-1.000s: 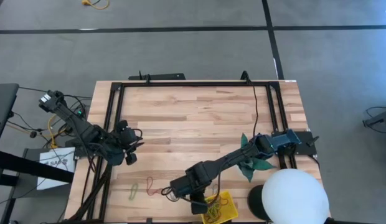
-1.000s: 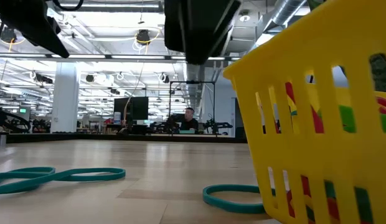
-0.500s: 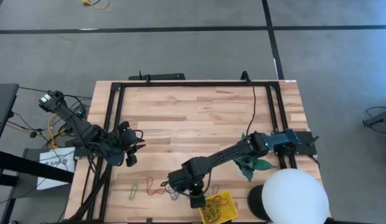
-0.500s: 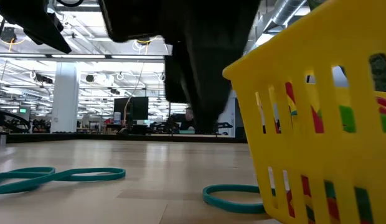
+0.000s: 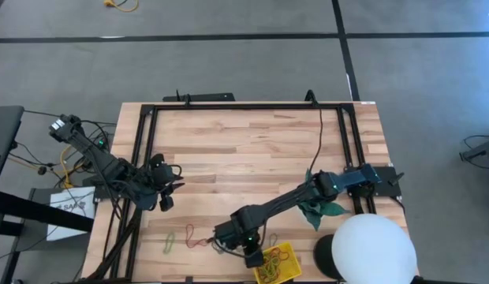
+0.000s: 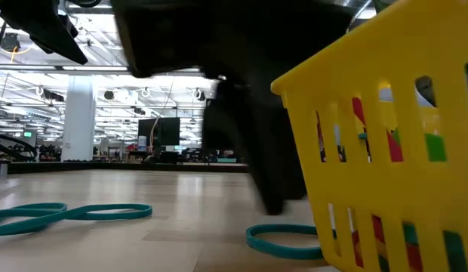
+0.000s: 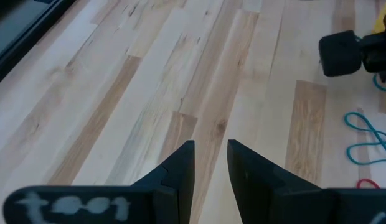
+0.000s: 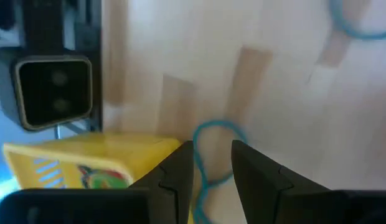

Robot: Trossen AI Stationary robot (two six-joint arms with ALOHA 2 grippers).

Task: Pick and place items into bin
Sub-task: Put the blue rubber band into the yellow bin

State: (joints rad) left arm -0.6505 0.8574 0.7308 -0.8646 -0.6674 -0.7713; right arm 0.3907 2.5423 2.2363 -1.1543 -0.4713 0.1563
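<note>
Wooden butcher-block table [image 5: 252, 150], framed by black rails and set on a grey floor, fills the overhead view, and the low view shows an open workshop of bright ceiling lights stretching behind it.

At the table's near edge, the right gripper [image 5: 250, 254] reaches down from a long dark arm that stretches across from the right side. It is low over the wood, just left of the yellow bin [image 5: 278, 263] and apparently touching its left wall. Its fingers [image 8: 180, 168] stand a narrow gap apart with nothing between them, and a blue band [image 8: 208, 155] lies on the wood directly beyond that gap, beside the bin's corner. Whether the fingers touch the band cannot be told.

The bin sits at the near edge, right of centre, already holding a tangle of red, green and yellow bands [image 5: 270, 266]. Left of the gripper, a red band [image 5: 193, 236] and a green band [image 5: 169, 242] lie loose on the table.

The left gripper [image 5: 167, 189] waits at the table's left edge, its fingers [image 7: 180, 171] slightly parted and empty.

A teal paper star [image 5: 317, 207] sits near the right rail, and a large white sphere [image 5: 372, 251] rests at the near right corner.
</note>
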